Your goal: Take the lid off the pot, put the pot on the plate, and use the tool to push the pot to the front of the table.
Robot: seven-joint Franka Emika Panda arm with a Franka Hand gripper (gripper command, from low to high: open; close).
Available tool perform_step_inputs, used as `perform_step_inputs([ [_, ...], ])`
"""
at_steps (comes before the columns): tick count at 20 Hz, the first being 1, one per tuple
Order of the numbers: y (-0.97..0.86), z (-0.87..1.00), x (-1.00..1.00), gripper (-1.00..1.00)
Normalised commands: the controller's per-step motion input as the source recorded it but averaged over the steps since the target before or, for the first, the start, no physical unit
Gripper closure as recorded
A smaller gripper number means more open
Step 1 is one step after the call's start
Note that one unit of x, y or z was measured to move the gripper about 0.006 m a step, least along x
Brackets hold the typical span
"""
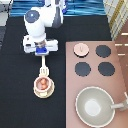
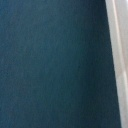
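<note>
Although no brand, label or writing can be read anywhere, the layout on the black surface [image 1: 20,75] is plain in the exterior view. The pot [image 1: 43,85], uncovered and showing its reddish inside, sits on the plate [image 1: 37,92], toward the exterior view's bottom from the gripper [image 1: 42,52]. The tool [image 1: 44,66] lies between gripper and pot: its handle end reaches up under the gripper, and its wider head comes down to the pot's rim, seemingly touching it. The gripper hangs over that handle end, but whether the jaws are clenched on the tool or released cannot be told.

The lid [image 1: 80,48] rests on the brown stove panel [image 1: 71,82], to the exterior view's right of the gripper, on the spot of one burner. Three black burners [image 1: 83,68] show beside and below it. A large grey sink basin is set in the panel toward the exterior view's bottom from the lid, its tap reaching in from the exterior view's right.

The wrist view shows only a dark blue-green field with a pale strip [image 2: 119,55] along one edge.
</note>
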Motion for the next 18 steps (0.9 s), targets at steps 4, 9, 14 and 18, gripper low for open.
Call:
perform_step_inputs([
  [4, 0.00, 0.15, 1.00, 1.00],
  [9, 0.00, 0.17, 1.00, 1.00],
  [14, -0.02, 0.20, 1.00, 1.00],
  [18, -0.02, 0.19, 1.00, 1.00],
])
